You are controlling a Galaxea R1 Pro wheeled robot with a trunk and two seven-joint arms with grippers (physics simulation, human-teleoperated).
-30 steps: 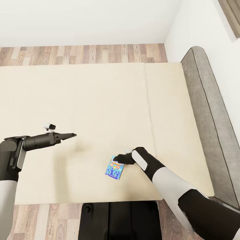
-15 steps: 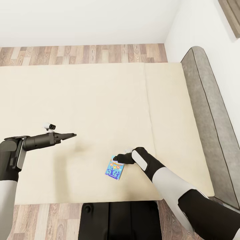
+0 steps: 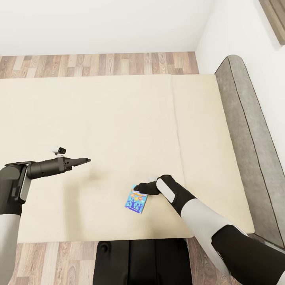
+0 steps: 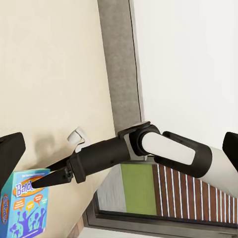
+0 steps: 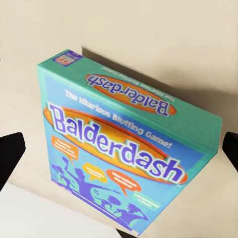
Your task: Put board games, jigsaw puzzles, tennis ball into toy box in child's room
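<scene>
A bright blue board game (image 3: 136,202) with purple "Balderdash" print lies flat on the beige bed (image 3: 118,118), near its front edge. My right gripper (image 3: 139,187) hovers just over the far end of the box, open. In the right wrist view the box (image 5: 124,148) sits between its two dark fingertips (image 5: 11,154), which stand wide apart at the sides. My left gripper (image 3: 86,160) is held out over bare mattress to the left of the game, open and holding nothing. The left wrist view shows the right arm (image 4: 163,151) reaching down to the box (image 4: 22,206).
The grey headboard (image 3: 245,130) runs along the bed's right side against a white wall. Wood plank floor (image 3: 99,63) lies beyond the bed and at its near edge. My dark base (image 3: 138,261) stands against the bed's front edge.
</scene>
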